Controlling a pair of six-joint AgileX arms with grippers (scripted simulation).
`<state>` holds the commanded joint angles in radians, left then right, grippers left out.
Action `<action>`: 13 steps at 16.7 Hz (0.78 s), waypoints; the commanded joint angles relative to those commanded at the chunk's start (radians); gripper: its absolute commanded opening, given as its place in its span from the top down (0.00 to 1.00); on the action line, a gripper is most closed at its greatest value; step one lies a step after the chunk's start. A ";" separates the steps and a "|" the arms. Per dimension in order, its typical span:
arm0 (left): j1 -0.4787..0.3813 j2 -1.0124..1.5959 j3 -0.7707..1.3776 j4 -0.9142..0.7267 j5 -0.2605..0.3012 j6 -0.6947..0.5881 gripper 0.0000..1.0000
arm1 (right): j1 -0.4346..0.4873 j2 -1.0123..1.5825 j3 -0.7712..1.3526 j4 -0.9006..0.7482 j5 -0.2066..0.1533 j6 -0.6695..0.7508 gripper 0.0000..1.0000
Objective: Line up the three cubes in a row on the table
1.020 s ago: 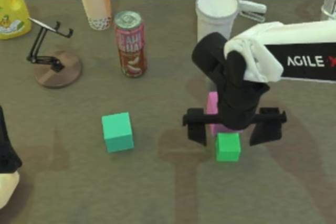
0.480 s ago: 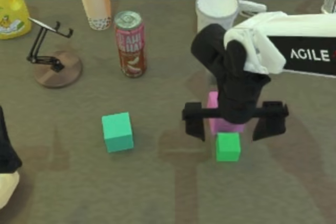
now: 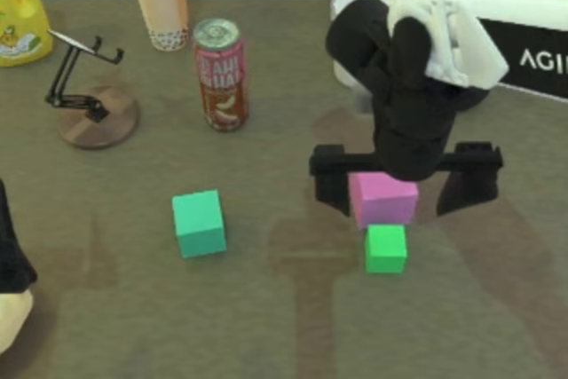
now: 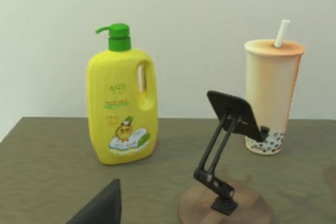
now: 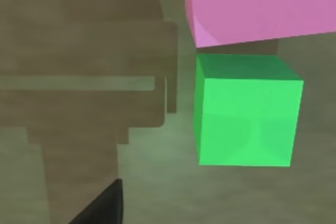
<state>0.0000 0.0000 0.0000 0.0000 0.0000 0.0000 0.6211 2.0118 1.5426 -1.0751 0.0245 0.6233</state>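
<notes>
Olive-brown worktop (image 3: 133,308), matte, with faint darker smudges; pale wall behind. Along the far edge: a glossy yellow pump bottle (image 4: 122,109) with a green cap, a tall bubble-tea cup (image 4: 272,94) with a straw, a printed drink can (image 3: 219,75), a white cylinder with a yellow-lidded jar behind it. A black folding phone stand (image 4: 226,145) sits on a round wooden base at far left.

Three plain matte cubes, sharp-edged. Teal-green cube (image 3: 199,223) alone left of centre, flat on the worktop, well apart from the other two. Large pink cube (image 3: 383,200) right of centre; small bright green cube (image 3: 385,248) just in front of it on the near side, looking flush against it from above. In the right wrist view the pink block's lower edge sits right over the green one's top face; cannot tell whether they touch.

Right gripper (image 3: 405,185), black, on a white-sleeved arm, hangs over the pink cube. Jaws spread wide apart, one finger on each side of the pink cube, a clear gap on the right side, nearer on the left. Nothing clamped.

Left gripper (image 3: 11,264) parked at the left edge of the worktop; its jaws cannot be made out.
</notes>
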 joint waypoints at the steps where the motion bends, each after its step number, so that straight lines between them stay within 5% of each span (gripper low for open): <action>1: 0.000 0.000 0.000 0.000 0.000 0.000 0.00 | -0.006 0.004 -0.002 0.002 0.000 0.000 0.00; 7: -0.047 0.153 0.144 -0.095 0.003 -0.064 0.00 | 0.012 -0.152 -0.142 0.091 -0.007 -0.057 0.00; 13: -0.161 0.668 0.525 -0.360 0.000 -0.234 0.00 | -0.024 -0.664 -0.539 0.340 -0.022 -0.209 0.00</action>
<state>-0.1612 0.6683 0.5250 -0.3603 0.0005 -0.2343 0.5969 1.3475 1.0035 -0.7347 0.0027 0.4141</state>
